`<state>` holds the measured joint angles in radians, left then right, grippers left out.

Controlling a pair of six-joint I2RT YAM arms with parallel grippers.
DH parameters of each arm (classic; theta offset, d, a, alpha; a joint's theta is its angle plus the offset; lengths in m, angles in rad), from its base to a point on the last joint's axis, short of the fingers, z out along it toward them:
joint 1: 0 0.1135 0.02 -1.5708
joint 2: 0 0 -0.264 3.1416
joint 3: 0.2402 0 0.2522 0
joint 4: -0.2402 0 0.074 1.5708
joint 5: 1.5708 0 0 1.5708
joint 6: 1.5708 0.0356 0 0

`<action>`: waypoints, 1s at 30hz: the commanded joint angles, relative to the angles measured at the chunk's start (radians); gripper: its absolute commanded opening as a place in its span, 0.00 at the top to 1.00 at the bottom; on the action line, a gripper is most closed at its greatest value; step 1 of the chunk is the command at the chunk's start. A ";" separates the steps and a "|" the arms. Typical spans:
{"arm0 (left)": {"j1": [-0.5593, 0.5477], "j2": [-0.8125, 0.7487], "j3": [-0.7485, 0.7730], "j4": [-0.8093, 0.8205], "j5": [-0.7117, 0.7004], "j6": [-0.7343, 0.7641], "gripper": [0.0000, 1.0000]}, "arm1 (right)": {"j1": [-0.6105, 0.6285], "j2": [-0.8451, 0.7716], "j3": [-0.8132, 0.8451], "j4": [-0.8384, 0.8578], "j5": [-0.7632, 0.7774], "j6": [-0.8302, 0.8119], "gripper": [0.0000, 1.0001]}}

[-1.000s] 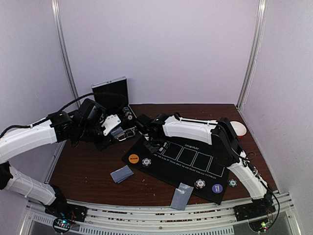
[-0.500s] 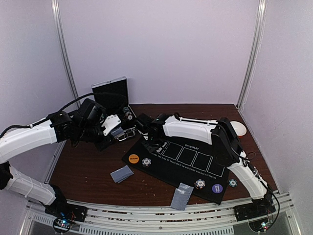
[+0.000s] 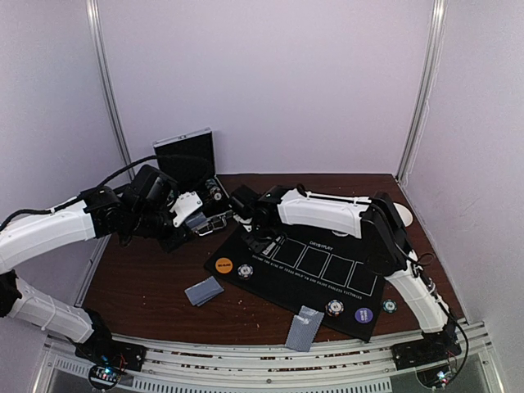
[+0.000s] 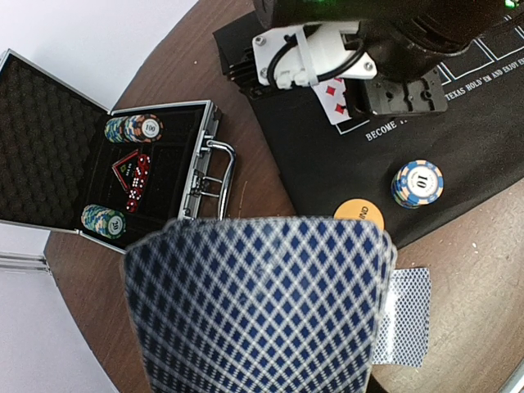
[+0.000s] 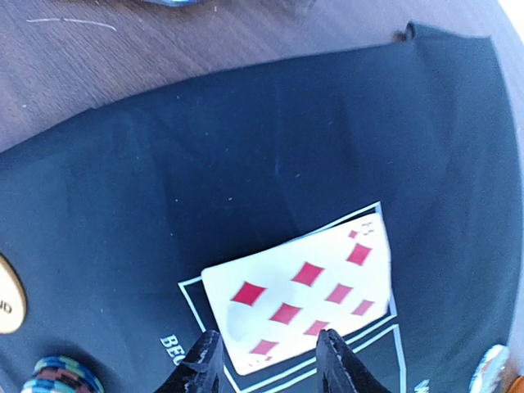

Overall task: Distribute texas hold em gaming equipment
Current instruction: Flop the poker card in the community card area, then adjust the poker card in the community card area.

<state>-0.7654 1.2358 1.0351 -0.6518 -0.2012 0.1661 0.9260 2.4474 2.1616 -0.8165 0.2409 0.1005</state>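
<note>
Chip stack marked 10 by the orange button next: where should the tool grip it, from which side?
Come straight down and close on the striped rim of the chip stack. It stands as a low upright cylinder on the black mat, so only its round sides offer opposing faces. Mind the orange button close beside it.

table point(image 3: 147, 278) dark wood | holds: black mat point(image 3: 274, 280); open chip case point(image 3: 184, 155); left card pile point(image 3: 204, 291); near card pile point(image 3: 304, 328); bowl point(image 3: 401, 214)
</note>
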 commanded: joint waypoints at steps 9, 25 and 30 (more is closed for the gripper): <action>0.006 -0.013 -0.011 0.043 0.005 0.007 0.60 | -0.057 -0.088 -0.030 0.154 -0.211 -0.056 0.58; 0.006 -0.007 -0.019 0.047 0.005 0.009 0.60 | -0.065 0.060 0.025 0.106 -0.238 -0.057 0.87; 0.006 -0.003 -0.017 0.046 0.007 0.010 0.60 | -0.063 0.030 -0.024 0.094 -0.249 -0.060 0.89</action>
<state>-0.7654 1.2358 1.0210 -0.6514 -0.2016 0.1665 0.8589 2.5111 2.1796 -0.6708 0.0097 0.0479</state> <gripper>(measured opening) 0.400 0.114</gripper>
